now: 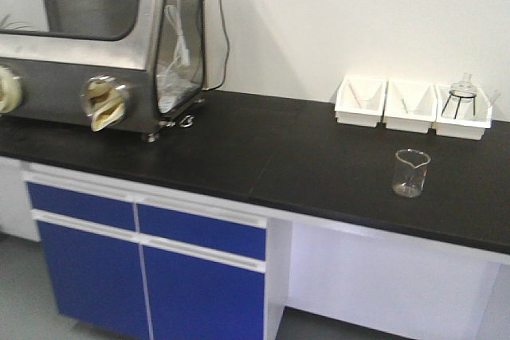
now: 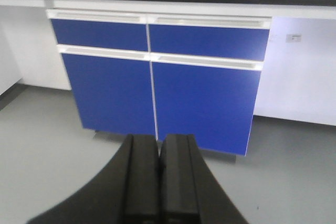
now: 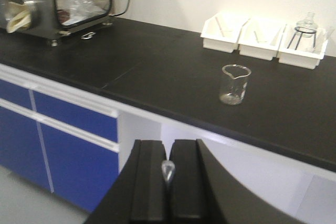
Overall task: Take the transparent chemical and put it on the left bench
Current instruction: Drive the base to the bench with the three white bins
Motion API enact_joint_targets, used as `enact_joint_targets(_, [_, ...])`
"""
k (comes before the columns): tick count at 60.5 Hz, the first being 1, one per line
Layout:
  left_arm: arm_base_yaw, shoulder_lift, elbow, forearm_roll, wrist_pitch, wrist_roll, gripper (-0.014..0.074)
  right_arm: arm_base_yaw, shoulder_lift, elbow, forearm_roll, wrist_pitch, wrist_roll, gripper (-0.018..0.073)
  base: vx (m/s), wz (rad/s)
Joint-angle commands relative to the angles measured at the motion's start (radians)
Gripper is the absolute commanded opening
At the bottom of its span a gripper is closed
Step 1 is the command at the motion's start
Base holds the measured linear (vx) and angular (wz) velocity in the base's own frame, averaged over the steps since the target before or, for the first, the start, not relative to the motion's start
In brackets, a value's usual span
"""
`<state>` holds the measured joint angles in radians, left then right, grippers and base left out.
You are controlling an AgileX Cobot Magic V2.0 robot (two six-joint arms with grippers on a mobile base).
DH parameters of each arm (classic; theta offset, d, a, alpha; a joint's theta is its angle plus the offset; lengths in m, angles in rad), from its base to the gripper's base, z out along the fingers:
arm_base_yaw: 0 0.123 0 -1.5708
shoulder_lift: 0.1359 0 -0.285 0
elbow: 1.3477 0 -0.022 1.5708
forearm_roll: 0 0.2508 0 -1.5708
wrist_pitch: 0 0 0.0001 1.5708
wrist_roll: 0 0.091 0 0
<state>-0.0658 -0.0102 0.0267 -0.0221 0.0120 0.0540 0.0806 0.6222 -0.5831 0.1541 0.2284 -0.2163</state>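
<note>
You have soft, even light in all three views, with only faint shadows. In the front view the white trays [image 1: 412, 105] at two o'clock are blown out, and the black benchtop [image 1: 279, 157] carries a dull grey sheen. The clear beaker [image 1: 411, 173] reads faint and low-contrast. At six o'clock in your wrist views, the left gripper [image 2: 159, 142] and right gripper [image 3: 168, 145] are dark and blurred.

The beaker [image 1: 411, 173] stands on the bench [image 1: 279, 157], before three trays [image 1: 409, 107] by the wall, with the glovebox [image 1: 96, 37] far left.
</note>
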Motion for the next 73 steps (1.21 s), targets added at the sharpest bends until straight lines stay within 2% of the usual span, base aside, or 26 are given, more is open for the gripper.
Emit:
enact_joint_targets(1, [-0.002, -0.019, 0.016, -0.001, -0.078, -0.008, -0.0003, -0.004, -0.001, -0.030, 0.001, -0.083, -0.004, -0.0003, 0.49, -0.29])
enact_joint_targets(42, [-0.002, -0.019, 0.016, -0.001, -0.078, -0.008, -0.0003, -0.004, -0.001, -0.030, 0.001, -0.083, -0.004, -0.0003, 0.47, -0.36])
enact_joint_targets(73, [-0.002, -0.019, 0.016, -0.001, -0.078, -0.008, -0.0003, -0.004, -0.001, -0.030, 0.001, -0.083, -0.004, -0.0003, 0.39, -0.16])
